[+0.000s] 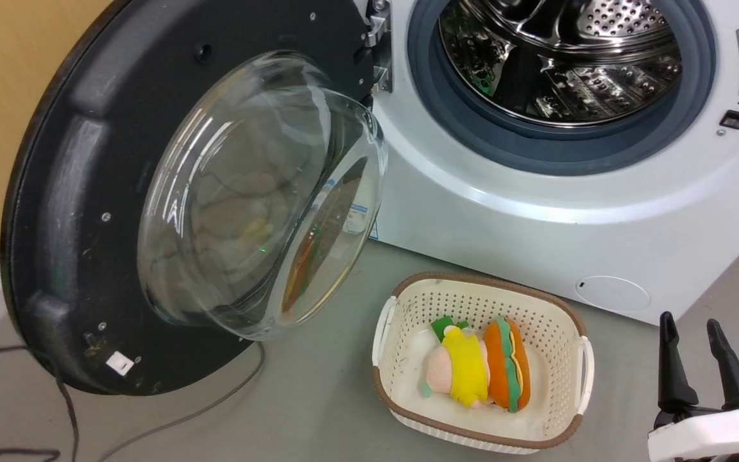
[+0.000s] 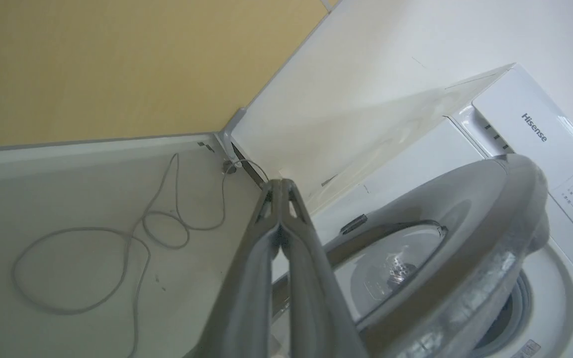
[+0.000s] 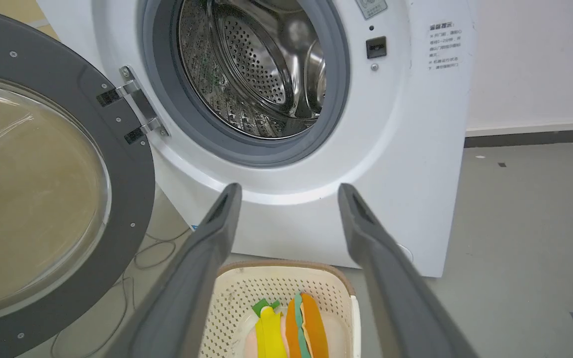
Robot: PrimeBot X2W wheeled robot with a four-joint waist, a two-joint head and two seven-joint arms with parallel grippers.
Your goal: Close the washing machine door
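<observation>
We note right gripper (image 1: 690,321) nearest, low right: fingers spread, nothing between. Basket (image 1: 485,280) with plush toys (image 1: 475,369) on floor, just before washing machine (image 1: 504,212). Washing machine door (image 1: 55,192) upright, wide open on hinge left of drum mouth, inner face and glass bowl (image 1: 260,192) toward us. Left gripper (image 2: 280,185) at door's outer side: fingers pressed together, empty. Contact with door: we cannot tell.
</observation>
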